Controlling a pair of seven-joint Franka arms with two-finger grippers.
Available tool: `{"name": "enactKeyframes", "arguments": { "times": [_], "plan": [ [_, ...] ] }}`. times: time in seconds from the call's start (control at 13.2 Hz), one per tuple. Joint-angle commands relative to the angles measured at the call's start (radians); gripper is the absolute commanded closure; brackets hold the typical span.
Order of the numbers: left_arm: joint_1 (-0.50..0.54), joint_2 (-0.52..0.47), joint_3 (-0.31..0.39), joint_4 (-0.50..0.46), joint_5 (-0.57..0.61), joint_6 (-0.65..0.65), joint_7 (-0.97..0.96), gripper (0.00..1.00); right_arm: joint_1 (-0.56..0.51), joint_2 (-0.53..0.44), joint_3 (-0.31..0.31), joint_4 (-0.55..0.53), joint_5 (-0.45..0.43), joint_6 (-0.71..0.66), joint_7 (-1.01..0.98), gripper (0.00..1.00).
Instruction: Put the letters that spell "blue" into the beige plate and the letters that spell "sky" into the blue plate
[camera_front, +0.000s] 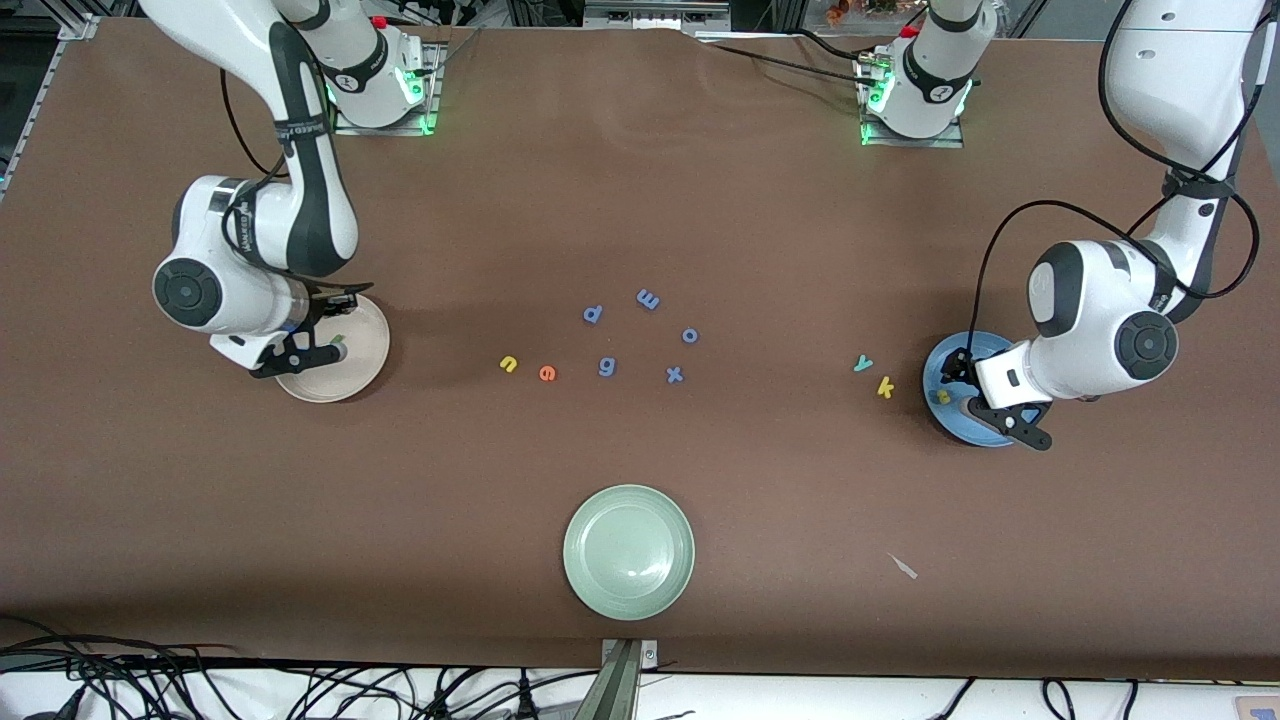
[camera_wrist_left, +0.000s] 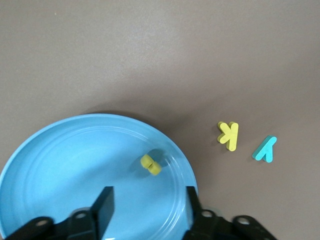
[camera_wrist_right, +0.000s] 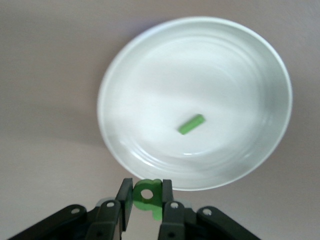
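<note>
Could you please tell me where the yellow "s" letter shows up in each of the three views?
Front view: the yellow "s" lies in the blue plate, partly under the left claw.
Left wrist view: the "s" lies in the same plate.
Right wrist view: not in it.
Shared landmark: the blue plate.

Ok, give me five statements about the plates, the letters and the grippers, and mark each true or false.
1. The yellow s lies in the blue plate. True.
2. The right gripper is empty. False: it is shut on the green b.
3. The green l lies in the beige plate. True.
4. The yellow k is in the blue plate. False: it lies on the table beside the teal y.
5. The left gripper holds a letter. False: it is open, empty.
</note>
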Motion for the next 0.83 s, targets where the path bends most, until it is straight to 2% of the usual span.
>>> {"name": "enactKeyframes", "arguments": {
  "times": [0.0, 0.08, 0.23, 0.38, 0.53, 0.76],
  "plan": [
    [-0.021, -0.011, 0.000, 0.000, -0.004, 0.004, -0.008, 0.20, -0.001, 0.058, -0.003, 0.026, 0.014, 0.003, -0.012, 0.69],
    [-0.038, -0.011, -0.007, 0.001, -0.010, 0.004, -0.047, 0.20, -0.001, 0.058, -0.003, 0.032, 0.014, 0.001, 0.003, 0.01],
    [-0.063, -0.011, -0.061, 0.001, -0.024, 0.009, -0.191, 0.20, 0.001, 0.055, -0.001, 0.071, 0.018, -0.017, 0.014, 0.00],
    [-0.081, -0.002, -0.112, -0.002, -0.024, 0.021, -0.329, 0.20, 0.010, 0.054, 0.002, 0.121, 0.048, -0.045, 0.111, 0.00],
    [-0.132, 0.004, -0.112, -0.031, -0.023, 0.097, -0.353, 0.20, 0.016, 0.065, 0.040, 0.183, 0.117, -0.056, 0.295, 0.00],
    [-0.141, 0.030, -0.113, -0.081, -0.012, 0.186, -0.348, 0.23, 0.014, 0.130, 0.099, 0.298, 0.143, -0.040, 0.553, 0.00]
  ]
}}
